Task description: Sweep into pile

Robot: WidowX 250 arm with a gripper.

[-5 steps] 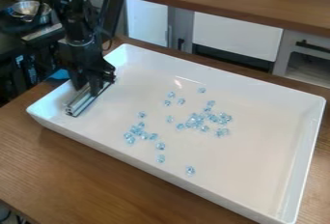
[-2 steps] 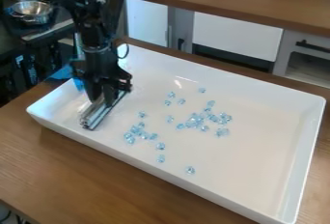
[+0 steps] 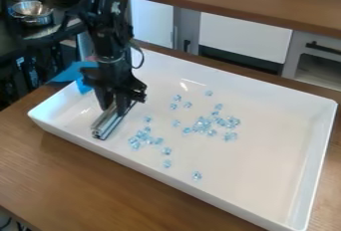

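Note:
The black gripper [image 3: 114,106] hangs over the left part of the white tray [image 3: 279,170], shut on a silver metal bar [image 3: 108,125] that lies low along the tray floor, slanting from front left to back right. Clear blue beads are scattered to the right of the bar. One loose group of beads [image 3: 142,138] is just right of the bar's front half, apart from it. A denser cluster [image 3: 202,124] lies near the tray's middle, with single beads around it and one bead [image 3: 197,175] toward the front wall.
The tray's raised walls surround the beads and bar on a wooden table [image 3: 100,185]. A blue object [image 3: 69,73] stands by the tray's left back corner. Behind are a wooden ledge [image 3: 226,1], white cabinets and a metal bowl [image 3: 31,10] at upper left.
The gripper and the bar in it have moved right and toward the front of the tray, closer to the near group of beads. The beads look nearly unmoved.

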